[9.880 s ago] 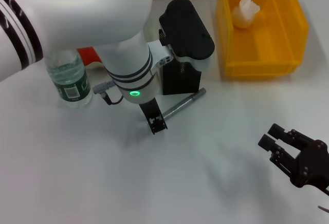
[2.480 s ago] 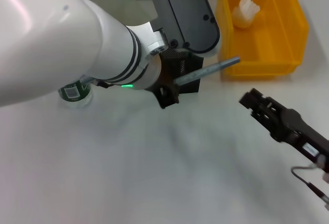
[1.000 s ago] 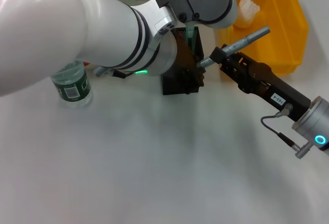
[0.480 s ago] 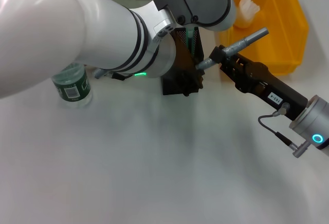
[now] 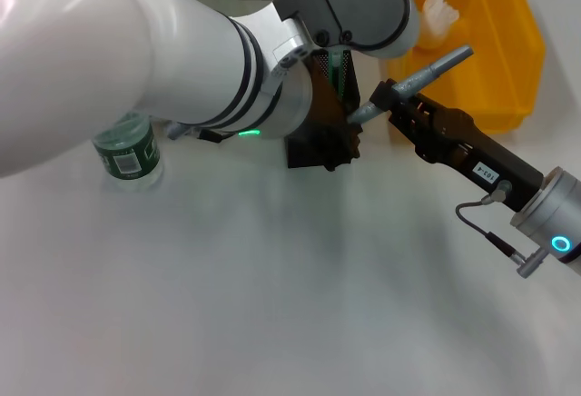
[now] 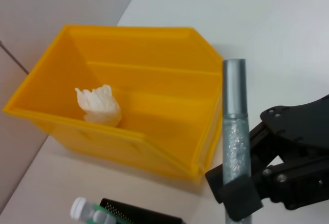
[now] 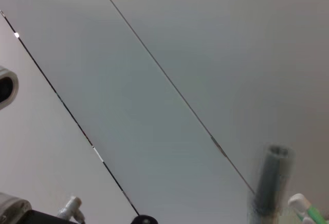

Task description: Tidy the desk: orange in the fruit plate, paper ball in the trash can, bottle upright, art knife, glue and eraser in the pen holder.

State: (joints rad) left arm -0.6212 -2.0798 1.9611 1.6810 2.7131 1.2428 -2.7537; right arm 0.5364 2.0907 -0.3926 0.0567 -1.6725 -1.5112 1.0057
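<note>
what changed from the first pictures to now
The grey art knife, earlier flat on the desk beside the pen holder, is now in the air beside it, tilted, with both grippers on it. The left gripper picked it up; the right gripper came in from the near right and closed on its middle. The bottle, yellow bin and paper ball stayed put.

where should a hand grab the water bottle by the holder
Grip the water bottle around its labelled middle, coming in level from the open table side nearer the robot. It stands upright and the body is round there. The left arm hangs over its top, and the pen holder stands apart from it.
</note>
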